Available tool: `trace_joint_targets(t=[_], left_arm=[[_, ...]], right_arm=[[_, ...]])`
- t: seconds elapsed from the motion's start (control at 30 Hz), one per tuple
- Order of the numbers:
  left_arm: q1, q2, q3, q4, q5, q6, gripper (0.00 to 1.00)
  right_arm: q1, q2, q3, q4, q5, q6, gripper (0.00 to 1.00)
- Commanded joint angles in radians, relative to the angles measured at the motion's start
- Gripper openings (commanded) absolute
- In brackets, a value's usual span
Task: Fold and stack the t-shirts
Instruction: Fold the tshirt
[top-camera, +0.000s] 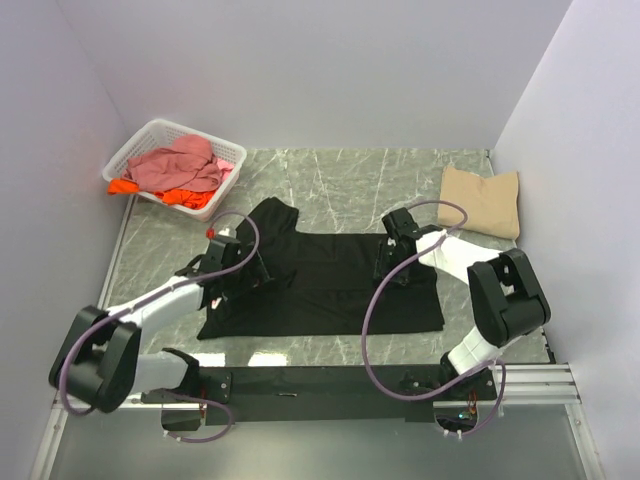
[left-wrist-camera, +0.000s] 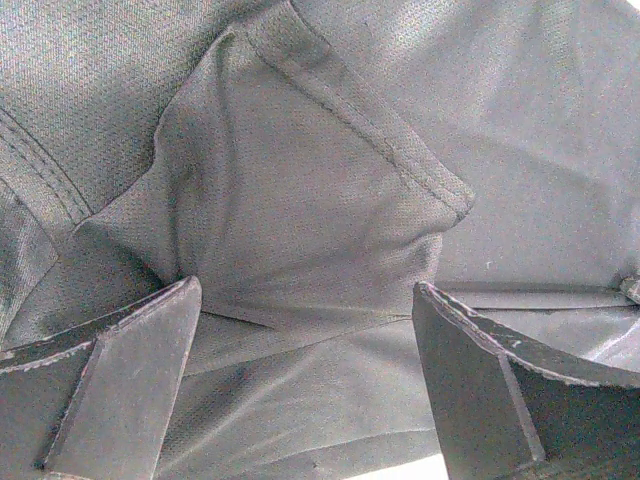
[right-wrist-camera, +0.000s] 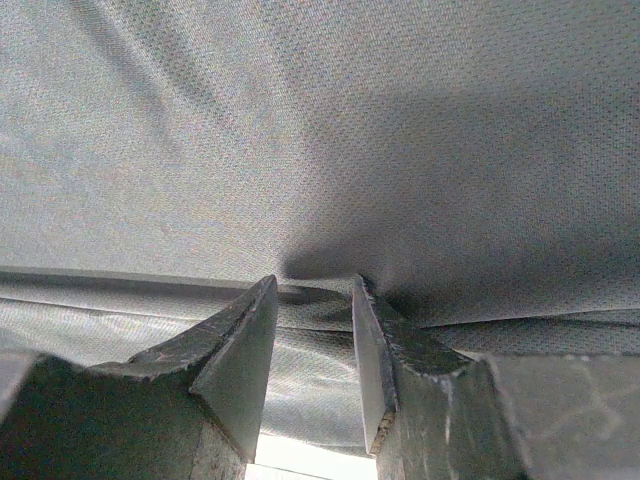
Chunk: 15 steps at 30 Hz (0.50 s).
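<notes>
Black t-shirt (top-camera: 330, 285): spread mid-table (top-camera: 350, 175), with bare marble beyond its far edge.
Left gripper (left-wrist-camera: 305, 295): your arm reaches low over the shirt's left side by a sleeve. Jaws wide, holding nothing.
Right gripper (right-wrist-camera: 315, 290): at the shirt's right side, jaws part open over the cloth, nothing pinched yet.
Basket (top-camera: 150, 135), far left corner: pink t-shirt (top-camera: 180, 165) and orange t-shirt (top-camera: 195, 200) inside.
Tan t-shirt (top-camera: 482, 200): folded, far right corner.

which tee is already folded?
The tan t-shirt, far right: a neat rectangle. The black t-shirt lies spread out; the pink t-shirt and orange t-shirt are bunched in the basket.
</notes>
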Motion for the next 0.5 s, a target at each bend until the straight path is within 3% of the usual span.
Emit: trace_joint_targets(t=[0.0,0.17,0.47], left_arm=[[-0.004,-0.049,-0.069,-0.143,-0.013,-0.025,0.95],[-0.004,-0.069,-0.091,-0.143,-0.012,-0.029,0.95],[-0.004,0.034,0.022,-0.132,-0.020,0.003,0.95]], right_arm=[[0.024,-0.025,-0.046,-0.075,0.043,0.023,0.44],[0.036,-0.024,-0.044,-0.069,0.052,0.027,0.44],[0.036,0.084,0.108,-0.096,0.101,-0.005,0.44]])
